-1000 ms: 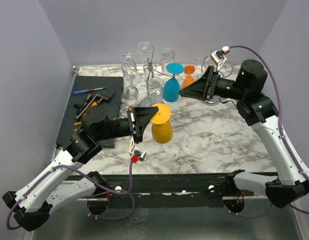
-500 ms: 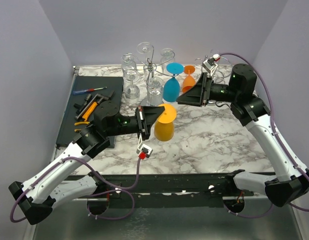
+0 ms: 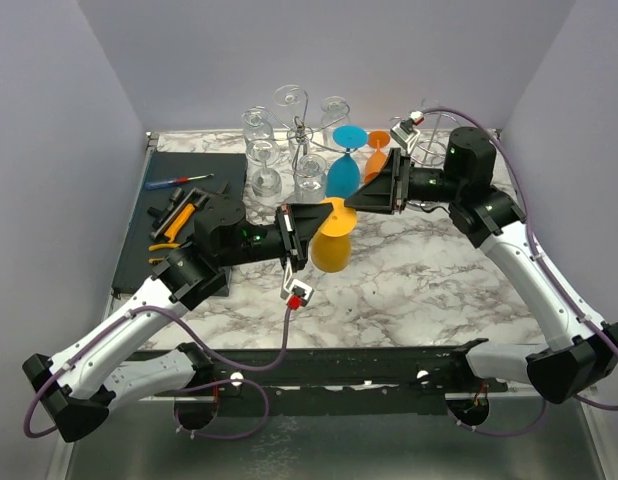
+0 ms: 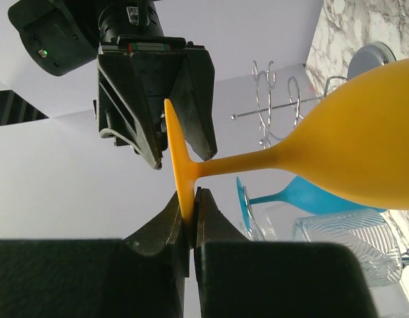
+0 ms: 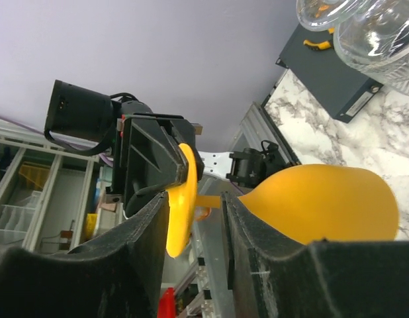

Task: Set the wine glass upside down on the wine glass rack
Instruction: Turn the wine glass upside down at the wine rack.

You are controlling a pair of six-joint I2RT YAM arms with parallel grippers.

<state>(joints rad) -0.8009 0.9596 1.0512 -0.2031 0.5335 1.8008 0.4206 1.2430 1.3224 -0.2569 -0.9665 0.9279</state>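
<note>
Where the top camera looks down, the left gripper holds the yellow wine glass upside down over the marble table. The glass is just in front of the wine glass rack, and the right gripper is at its foot from the opposite side. At the left wrist, the jaws pinch the rim of the foot, with the stem pointing right. At the right wrist, the fingers stand spread either side of the foot, a gap showing only on the right.

The wine glass hangs over the counter between left pincer and right pincer. The wine glass rack stands behind them, a tool mat to their left.
</note>
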